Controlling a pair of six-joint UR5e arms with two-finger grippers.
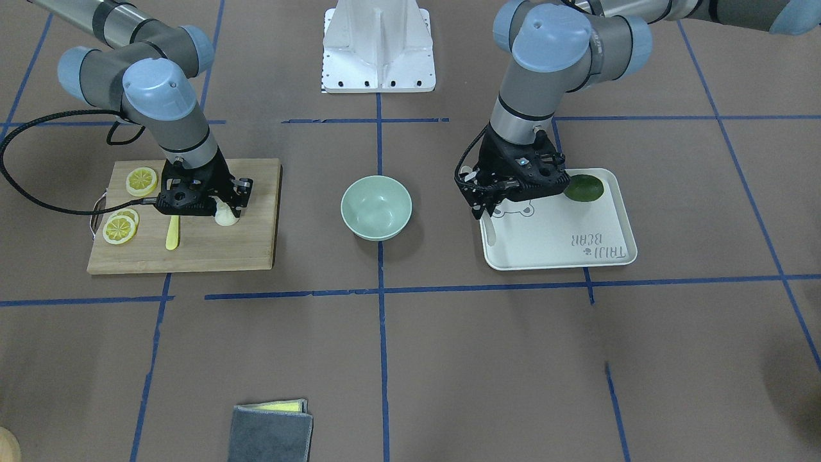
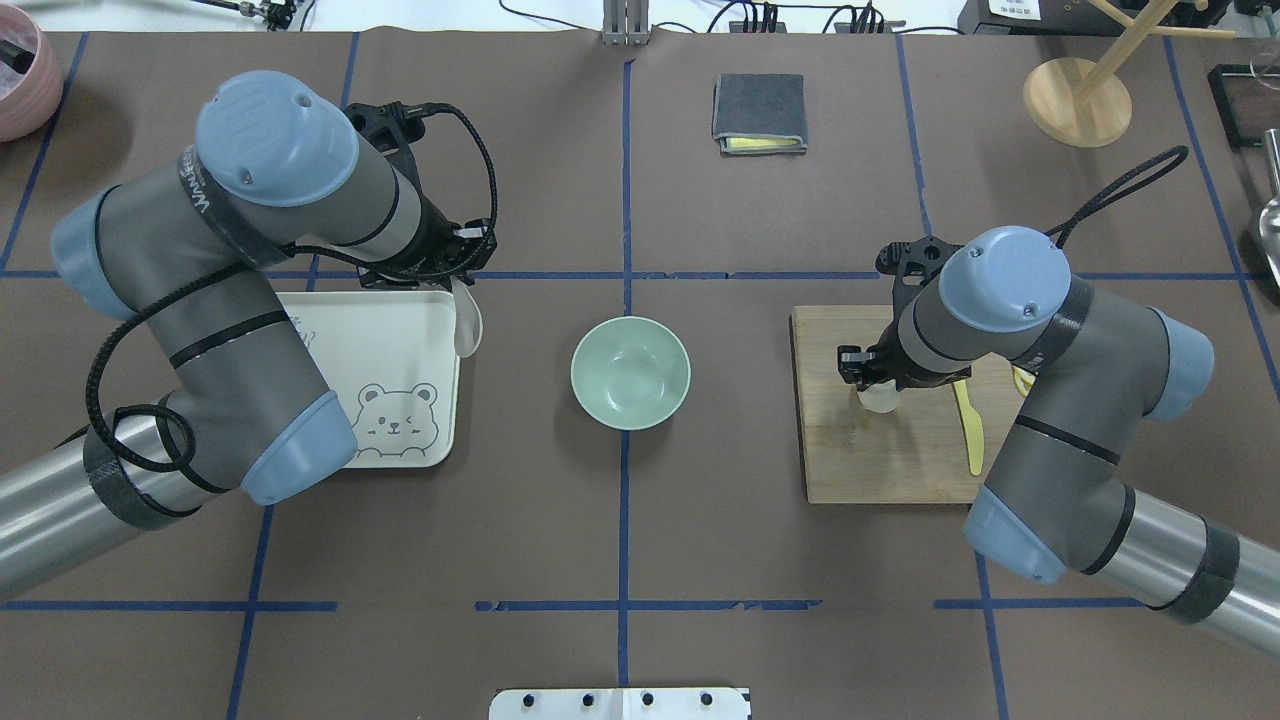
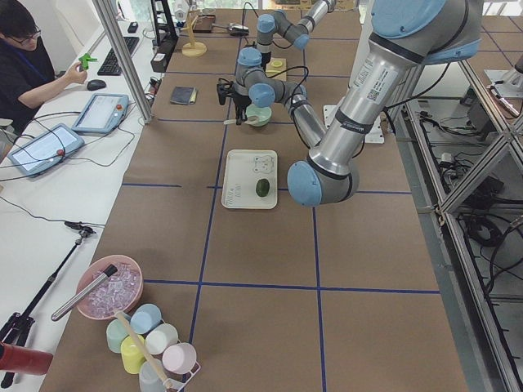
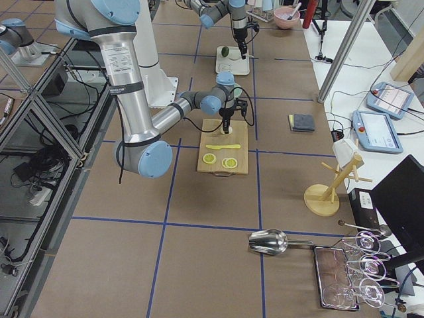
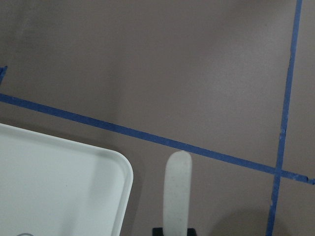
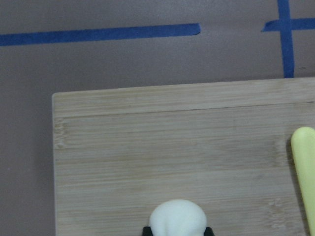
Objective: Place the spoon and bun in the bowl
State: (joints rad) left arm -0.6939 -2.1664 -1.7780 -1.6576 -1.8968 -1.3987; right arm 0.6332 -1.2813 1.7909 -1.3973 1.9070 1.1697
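Note:
The pale mint-green bowl (image 2: 630, 372) stands empty at the table's middle, also in the front-facing view (image 1: 376, 206). My left gripper (image 2: 464, 272) is shut on the off-white spoon (image 2: 468, 322), which hangs over the tray's corner nearest the bowl. The left wrist view shows the spoon (image 5: 177, 189) upright between the fingers, above the brown table. My right gripper (image 2: 872, 385) is closing on the white bun (image 2: 880, 400) close over the wooden cutting board (image 2: 870, 460). The bun also shows in the front-facing view (image 1: 226, 215) and the right wrist view (image 6: 178, 219).
The bear-print tray (image 2: 400, 340) holds a dark green avocado (image 1: 584, 188). A yellow plastic knife (image 2: 968, 425) and lemon slices (image 1: 142, 181) lie on the cutting board. A folded grey cloth (image 2: 759, 113) lies at the table's far side.

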